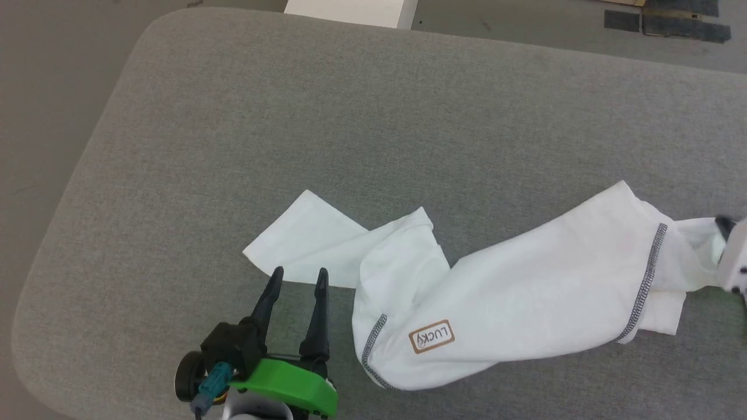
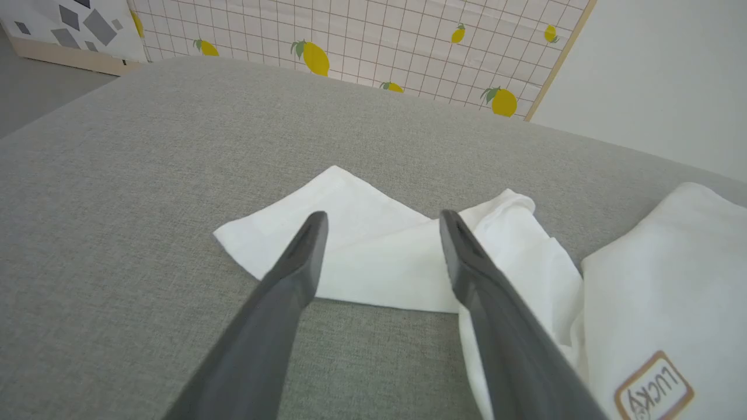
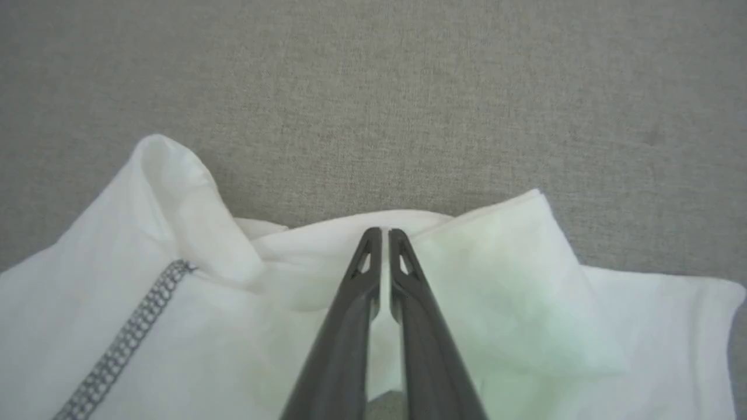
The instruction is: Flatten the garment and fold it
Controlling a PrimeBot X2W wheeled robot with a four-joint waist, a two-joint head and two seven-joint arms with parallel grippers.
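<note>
The garment [image 1: 525, 291], a white shirt with dark grey seam stitching and an orange-bordered "LUCKY" patch [image 1: 431, 336], lies crumpled in a long band across the near part of the grey padded table [image 1: 292, 116]. A flat sleeve end [image 2: 327, 245] sticks out to the left. My left gripper [image 1: 297, 277] hovers open at that sleeve's near edge, its fingertips [image 2: 315, 224] over the cloth. At the far right my right gripper [image 1: 723, 224] is shut on the garment's right end [image 3: 496, 280], its two fingers [image 3: 365, 274] pressed together with thin fabric bunched around the tips.
A rigid white box [image 1: 350, 11] stands past the table's far edge. Dark patches [image 1: 665, 20] mark the floor at the top right. A lemon-patterned grid panel [image 2: 350, 35] stands behind the table. Bare grey surface stretches beyond the garment.
</note>
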